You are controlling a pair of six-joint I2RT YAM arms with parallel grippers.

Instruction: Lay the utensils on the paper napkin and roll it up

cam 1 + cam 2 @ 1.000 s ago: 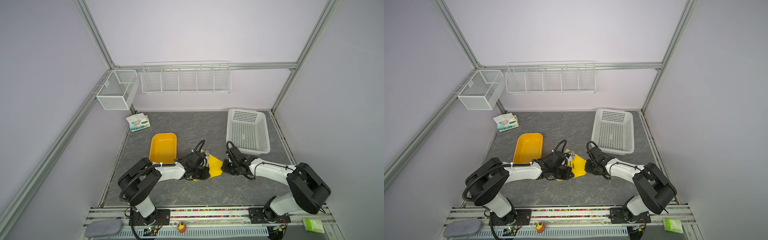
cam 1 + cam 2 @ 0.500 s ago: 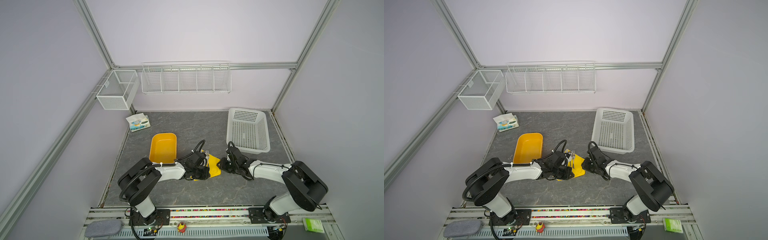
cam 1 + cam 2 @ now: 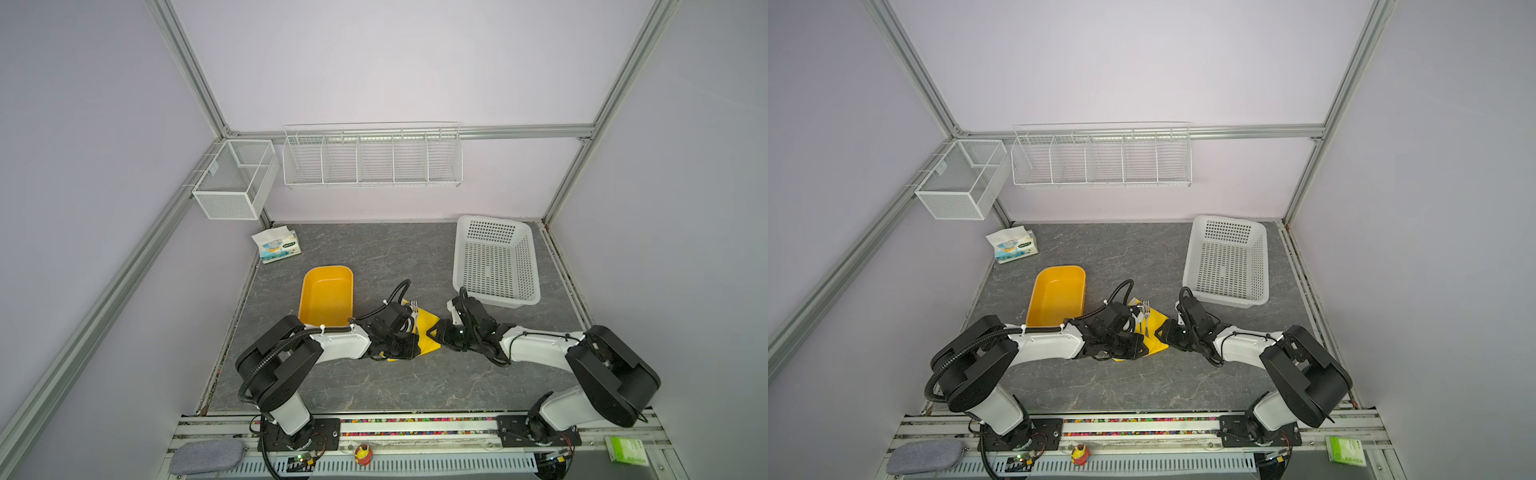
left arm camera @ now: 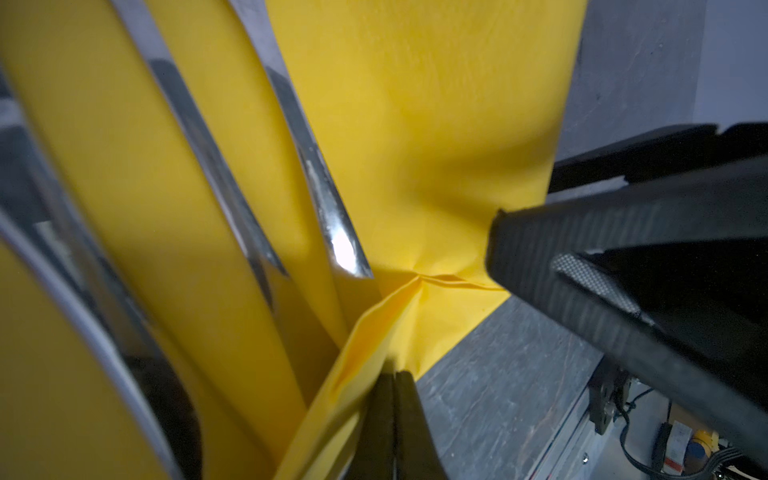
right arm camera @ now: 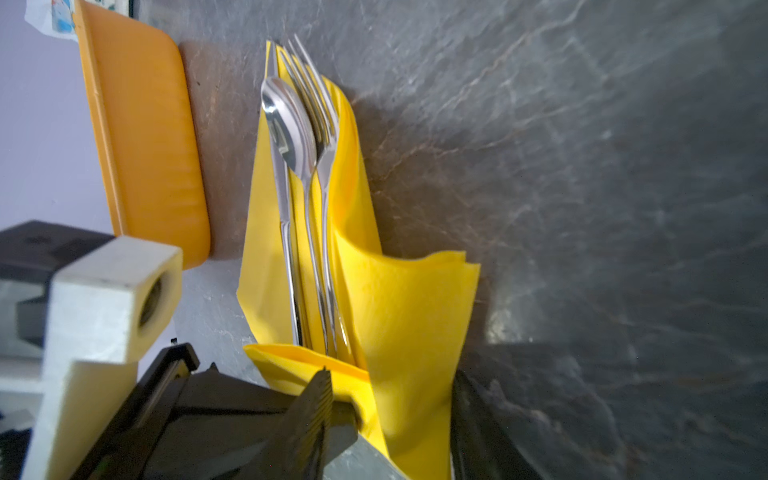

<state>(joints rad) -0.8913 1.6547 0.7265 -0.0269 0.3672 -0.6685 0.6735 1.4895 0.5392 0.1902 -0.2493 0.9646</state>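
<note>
On the dark grey veined table (image 3: 374,386), just beside the near end of the orange-yellow tray (image 3: 326,291) and between the two arms: the paper napkin (image 5: 407,299), thin, bright yellow, plain, not lying flat. Turned up along one side into a standing flap, with layered edges showing at the free corner. Sharply creased near the handle ends, the paper gathered there into a small pucker. Cradled in the trough of it, the utensils (image 5: 307,178), silver and glossy, side by side and lengthwise: a four-tined fork (image 5: 328,141), tines reaching just past the paper's far edge, and close against it a spoon (image 5: 289,124). Perhaps a third slim piece behind the spoon, too hidden to call. Handle ends tucked under a lifted yellow fold. Clamped tight on that fold, the left gripper (image 4: 392,382), tips pressed together with paper between. At the right gripper (image 5: 395,415), jaws set apart, about half wide, straddling the lower corner of the standing flap; contact with the paper not clear. In both top views, only a small yellow wedge (image 3: 426,326) (image 3: 1158,324) between the two black gripper heads.
</note>
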